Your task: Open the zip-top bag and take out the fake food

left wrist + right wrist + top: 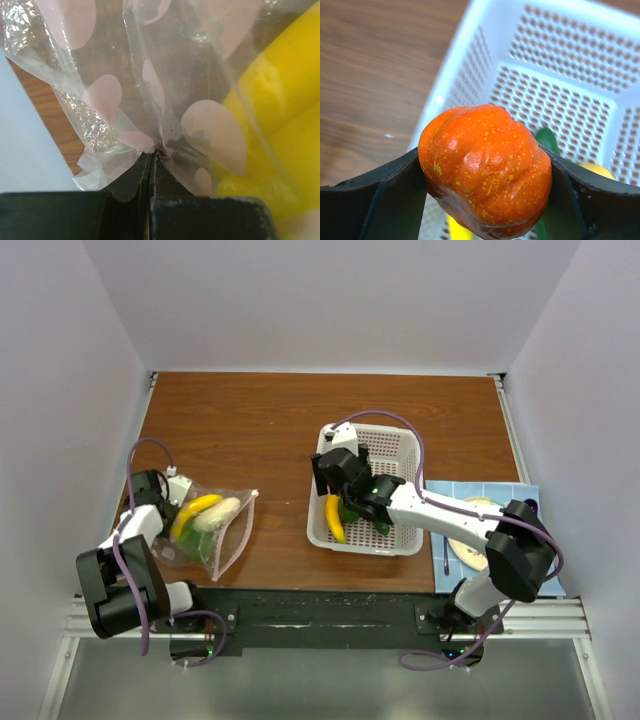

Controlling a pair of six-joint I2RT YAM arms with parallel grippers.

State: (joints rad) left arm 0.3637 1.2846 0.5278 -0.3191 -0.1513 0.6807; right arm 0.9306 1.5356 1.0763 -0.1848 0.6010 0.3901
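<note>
Left hand point(151, 156) pinched tight, its arm folded back; right hand point(485, 192) clamped, arm stretched forward

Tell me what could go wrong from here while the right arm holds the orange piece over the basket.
1. The orange piece, clamped in the right gripper, hangs over the basket's inside; released here, it might bounce onto the other pieces.
2. The left gripper pinches only a thin fold of the zip-top bag; the film could slip free with yellow pieces inside.

Bright even light; glare on the zip-top bag point(150, 75), backgrounds blurred.
</note>
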